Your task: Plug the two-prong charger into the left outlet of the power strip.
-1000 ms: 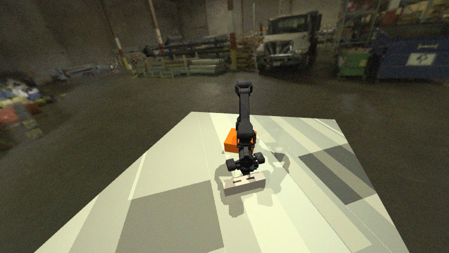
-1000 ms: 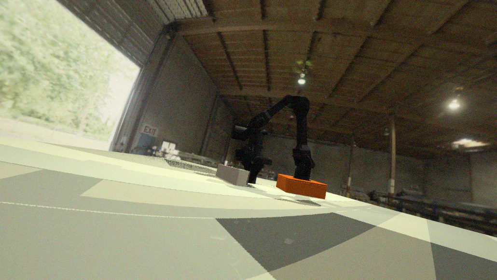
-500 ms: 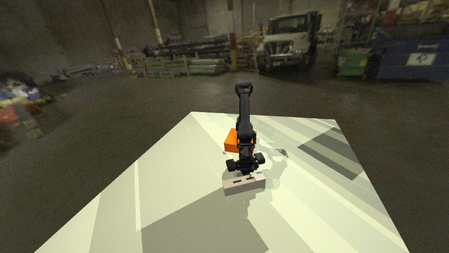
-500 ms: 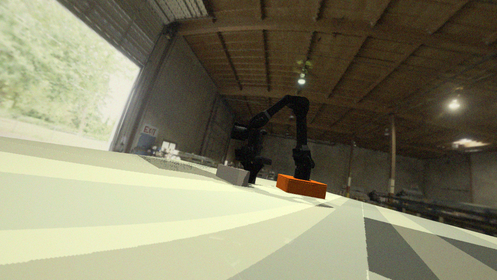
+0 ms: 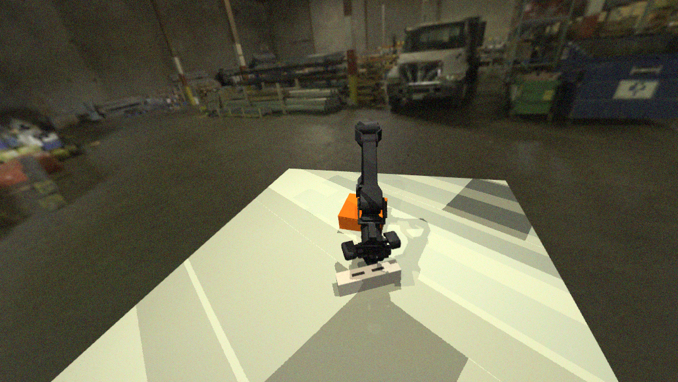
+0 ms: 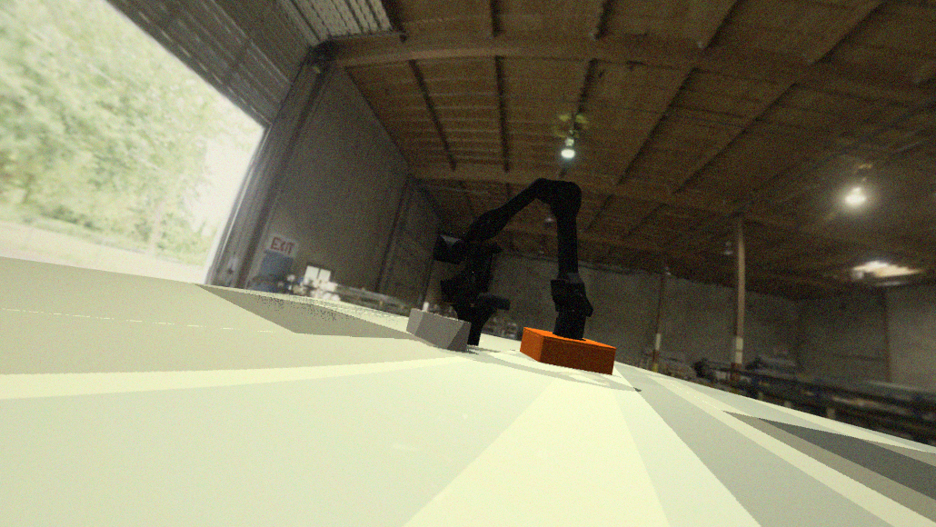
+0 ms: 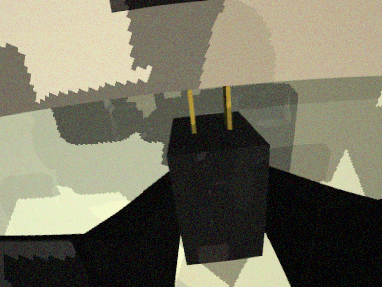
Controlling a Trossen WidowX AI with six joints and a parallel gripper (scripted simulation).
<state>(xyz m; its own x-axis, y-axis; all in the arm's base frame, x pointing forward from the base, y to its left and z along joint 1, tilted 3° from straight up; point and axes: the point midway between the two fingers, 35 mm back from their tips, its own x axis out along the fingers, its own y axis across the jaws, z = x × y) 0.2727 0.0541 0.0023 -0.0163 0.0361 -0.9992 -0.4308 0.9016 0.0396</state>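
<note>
My gripper is shut on the black two-prong charger, its two brass prongs pointing down and forward. The pale grey power strip lies on the table just in front of and below the gripper, with two dark outlet slots on its top. In the exterior view the gripper hangs right behind the strip.
The arm's orange base block stands behind the gripper; it also shows in the exterior view. The table top is patterned in pale and grey patches, with edges falling off to the warehouse floor at left and right.
</note>
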